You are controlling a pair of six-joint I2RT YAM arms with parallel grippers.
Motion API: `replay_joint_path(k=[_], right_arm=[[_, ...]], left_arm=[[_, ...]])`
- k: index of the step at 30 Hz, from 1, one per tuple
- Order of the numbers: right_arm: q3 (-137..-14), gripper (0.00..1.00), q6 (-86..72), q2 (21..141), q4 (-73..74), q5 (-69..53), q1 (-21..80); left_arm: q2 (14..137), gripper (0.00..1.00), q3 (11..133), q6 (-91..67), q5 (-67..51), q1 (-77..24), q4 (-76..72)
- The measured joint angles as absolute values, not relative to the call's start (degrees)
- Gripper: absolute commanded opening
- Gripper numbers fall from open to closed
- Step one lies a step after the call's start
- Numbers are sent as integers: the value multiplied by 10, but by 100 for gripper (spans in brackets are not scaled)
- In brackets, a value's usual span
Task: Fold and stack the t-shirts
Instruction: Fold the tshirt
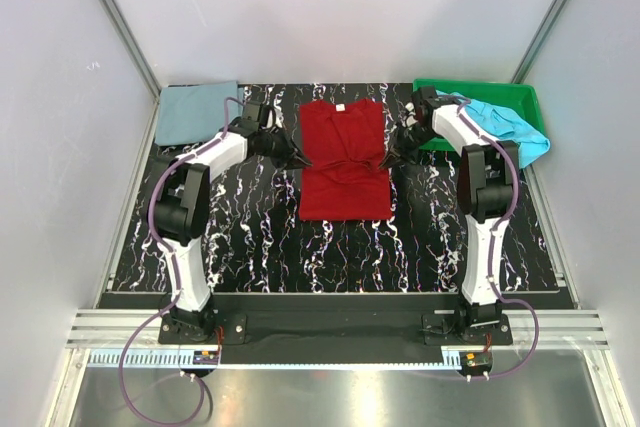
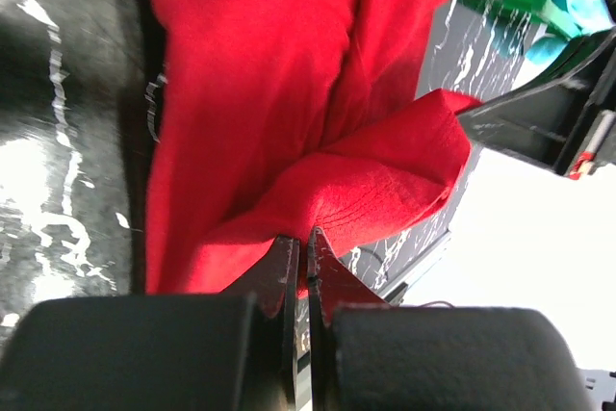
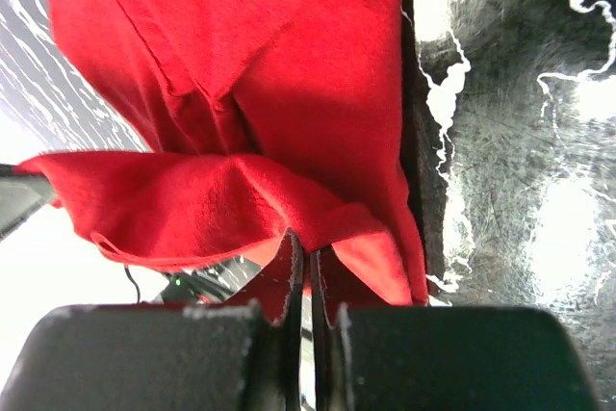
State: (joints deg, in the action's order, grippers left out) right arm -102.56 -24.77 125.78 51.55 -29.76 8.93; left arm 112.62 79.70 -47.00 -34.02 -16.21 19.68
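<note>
From above the light is bright, even and diffuse. The pale walls (image 1: 60, 147) are nearly washed out, only faint shadows lie on the glossy worktop (image 1: 250, 237), and everything there is sharp. In both wrist views that worktop throws back white glare patches, smeared and soft. The red t-shirt (image 2: 289, 93) is heavily saturated; its weave is crisp only close to the lens, and its folds hold deep shadow. Behind it the background burns out to plain white, and the bottom foreground is dark and blurred.

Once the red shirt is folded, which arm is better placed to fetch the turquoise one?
Right, likely. The turquoise t-shirt drapes over the green tray beside the right gripper; the left gripper is across the red t-shirt, which both pinch.
</note>
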Motion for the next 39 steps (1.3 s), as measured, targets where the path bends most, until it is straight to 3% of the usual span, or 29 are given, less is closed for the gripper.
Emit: replay_joint_path(k=[6,14,18,21,26,29,35,36,39], right_arm=[[-1040,1,-238,1281,529,-310,88],[-1073,7,-239,1298,538,-316,86],[-1103,10,-244,1313,540,-310,84],[-1146,25,-255,1338,549,-305,80],[-1245,51,-259,1383,576,-266,65],[-1264,57,-238,1372,601,-236,59],[-1152,57,-206,1263,593,-242,58],[-1115,34,-206,1238,583,-254,60],[-999,17,-210,1185,532,-305,74]], left_arm=[[1159,1,810,-474,-347,-150,195],[1198,16,841,-476,-362,-147,194],[1219,35,872,-470,-368,-145,194],[1239,50,915,-457,-361,-143,215],[1246,55,991,-396,-321,-128,270],[1218,54,990,-358,-297,-117,298],[1107,48,899,-312,-301,-141,303],[1094,45,878,-311,-306,-157,293],[1088,44,824,-324,-328,-221,256]])
